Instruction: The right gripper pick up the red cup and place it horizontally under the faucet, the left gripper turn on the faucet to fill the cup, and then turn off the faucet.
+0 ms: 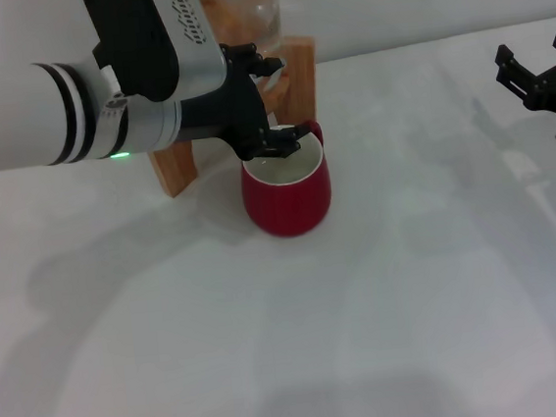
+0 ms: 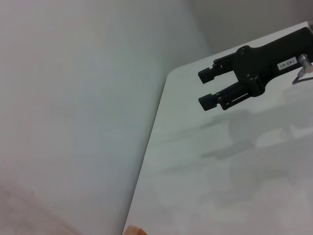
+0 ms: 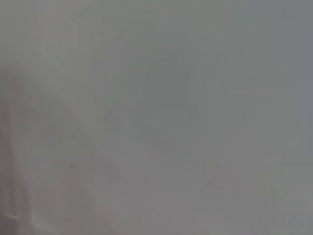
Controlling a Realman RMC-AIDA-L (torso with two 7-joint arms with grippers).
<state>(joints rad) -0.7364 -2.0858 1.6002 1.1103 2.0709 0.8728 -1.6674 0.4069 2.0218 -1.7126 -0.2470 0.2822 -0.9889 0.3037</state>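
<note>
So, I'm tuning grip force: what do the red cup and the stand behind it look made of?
The red cup looks like glazed ceramic: thick rounded wall, smooth red outside with a soft sheen, white inside. The stand looks like unpainted wood: flat tan boards with a matte face. The left gripper is over the cup's rim; the right gripper sits apart at the table's right.

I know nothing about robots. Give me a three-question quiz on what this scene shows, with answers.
1. True or false: the red cup stands upright on the table.
2. Which claw is over the cup: A left, B right?
3. Fill in: the right claw waits at the table's ____ edge.

Key:
1. True.
2. A: the left claw is over the cup's rim; the faucet is hidden behind it.
3. Right, apart from the cup.
</note>
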